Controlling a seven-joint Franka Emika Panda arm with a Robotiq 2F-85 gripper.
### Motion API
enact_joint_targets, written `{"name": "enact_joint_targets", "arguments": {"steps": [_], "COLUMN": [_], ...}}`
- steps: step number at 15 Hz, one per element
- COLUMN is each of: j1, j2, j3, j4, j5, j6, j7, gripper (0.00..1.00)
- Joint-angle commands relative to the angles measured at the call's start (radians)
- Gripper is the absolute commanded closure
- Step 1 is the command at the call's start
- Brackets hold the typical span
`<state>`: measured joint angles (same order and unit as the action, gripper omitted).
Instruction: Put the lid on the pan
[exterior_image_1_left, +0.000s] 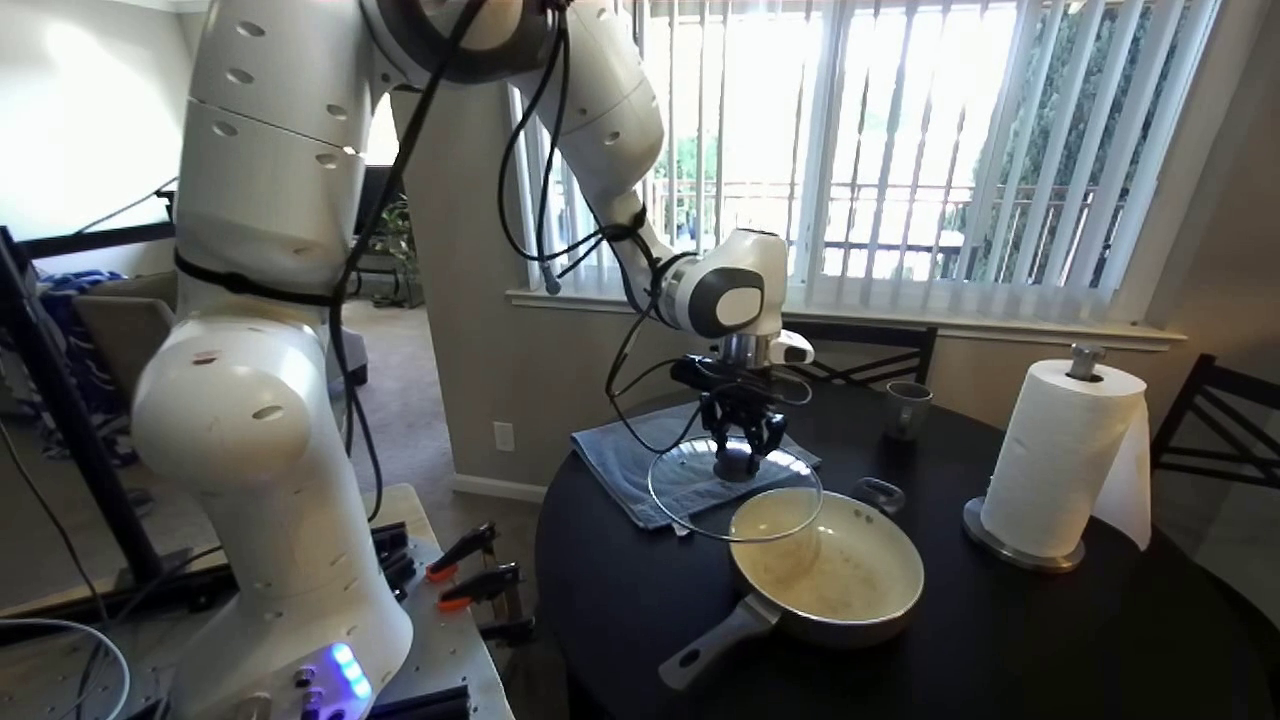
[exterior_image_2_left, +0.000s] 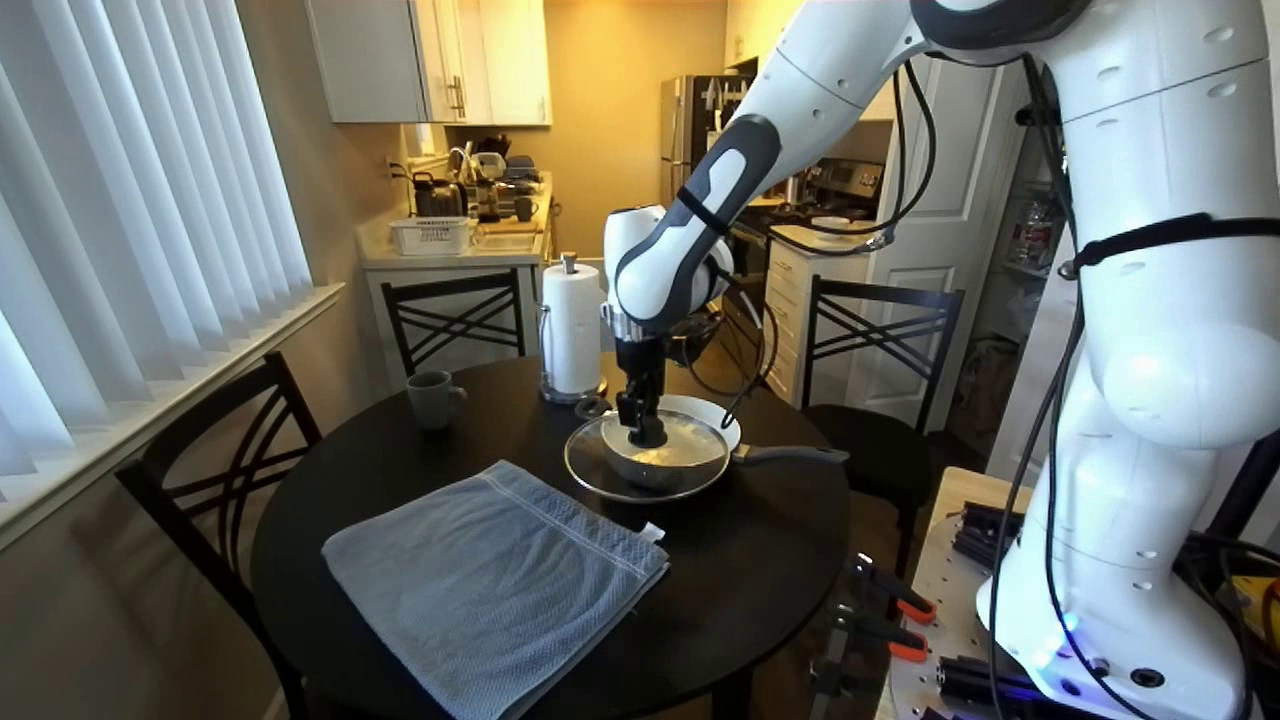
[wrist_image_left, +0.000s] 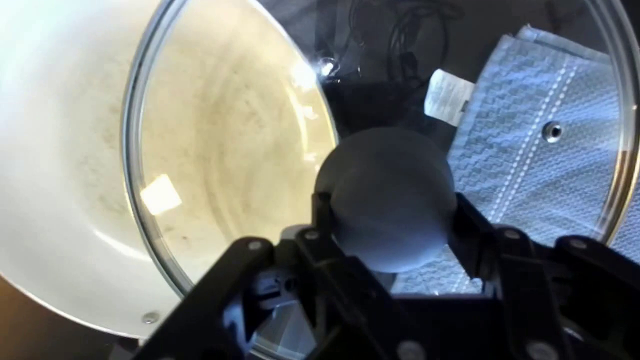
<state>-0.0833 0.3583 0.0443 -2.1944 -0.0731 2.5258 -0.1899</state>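
Lid (exterior_image_1_left: 736, 508) is right below the fingers (wrist_image_left: 472, 235), which are closed on its knob (wrist_image_left: 392, 200). Held over the worktop (exterior_image_1_left: 1010, 650), off-centre to the pan (exterior_image_1_left: 845, 575): wrist view shows pan through one side, towel (exterior_image_2_left: 495, 590) through the other. Rim contact: can't tell. Pan centre lies from the fingers away from the towel-side edge. Lid's round, no long axis; pan handle (exterior_image_1_left: 715, 645) points to the robot-side edge. Likely next: shift across, centre, lower. Paper towel roll (exterior_image_1_left: 1065, 460) near the opposite edge, apart from pan; room looks OK.
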Motion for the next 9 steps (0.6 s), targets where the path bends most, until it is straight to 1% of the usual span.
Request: {"name": "enact_joint_targets", "arguments": {"steps": [1,3,5,7,9], "j1": [-0.007,0.008,0.013,-0.002,-0.016], "j2": [-0.075,-0.064,-0.034,0.001,0.043], "j3": [-0.024,-0.056,-0.073,-0.078,-0.084], "j4": [0.008,0.064,0.141,0.212,0.269], "j5": [0.016,-0.01,-0.015,0.009,0.028], "j6": [-0.064,-0.134,-0.212,-0.273,-0.304], "j7": [-0.011,0.037,0.063,0.058,0.046], "gripper": [0.67,0.67,0.67,0.67,0.67]}}
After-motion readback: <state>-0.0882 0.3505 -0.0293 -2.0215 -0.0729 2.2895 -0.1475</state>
